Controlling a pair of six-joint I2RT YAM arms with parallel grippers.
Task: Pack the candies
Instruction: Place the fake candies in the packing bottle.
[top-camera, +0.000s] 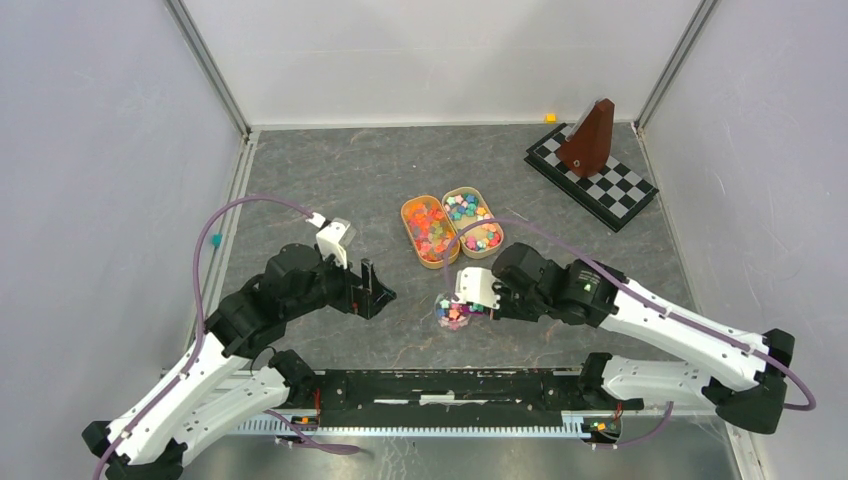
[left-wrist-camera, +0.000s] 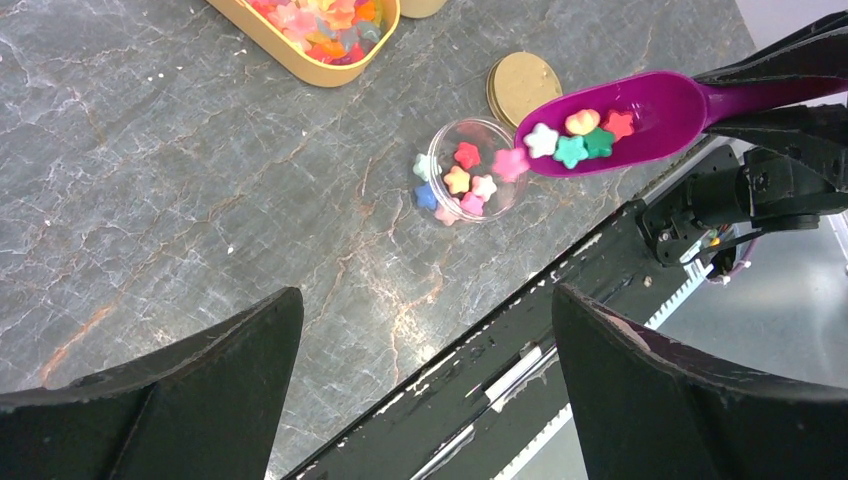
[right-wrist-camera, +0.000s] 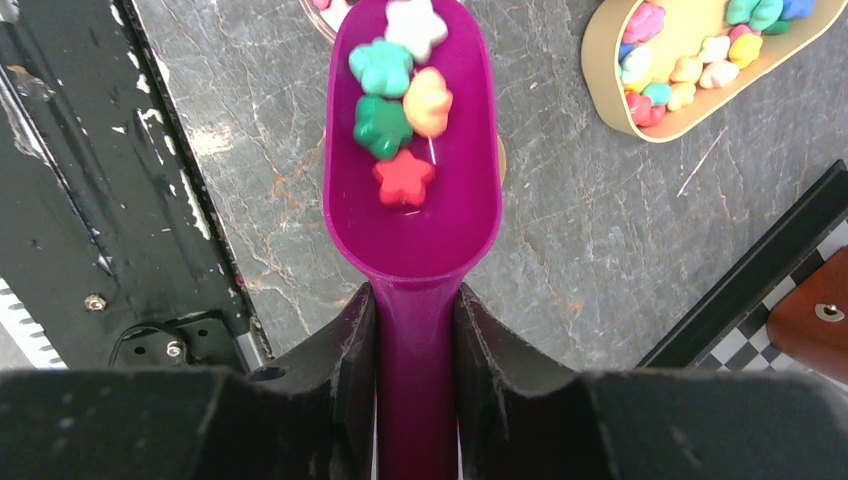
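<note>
Right wrist: my right gripper (right-wrist-camera: 415, 300) clamps purple plastic scoop (right-wrist-camera: 412, 235).
Scoop tip: at clear round jar (left-wrist-camera: 433, 170) rim, to pour candies (right-wrist-camera: 383, 125).
Left gripper (left-wrist-camera: 425, 300): apart, empty.

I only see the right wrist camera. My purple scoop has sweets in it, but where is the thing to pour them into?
Observer: A small clear jar stands just ahead; the tip of the scoop is over its rim, and a few candies are inside.
Operator: Does it have a lid?
Observer: A round tan lid lies flat on the table beside it, off the jar.
Operator: What's my other arm doing?
Observer: The left gripper is open, holding nothing, apart from the jar.
</note>
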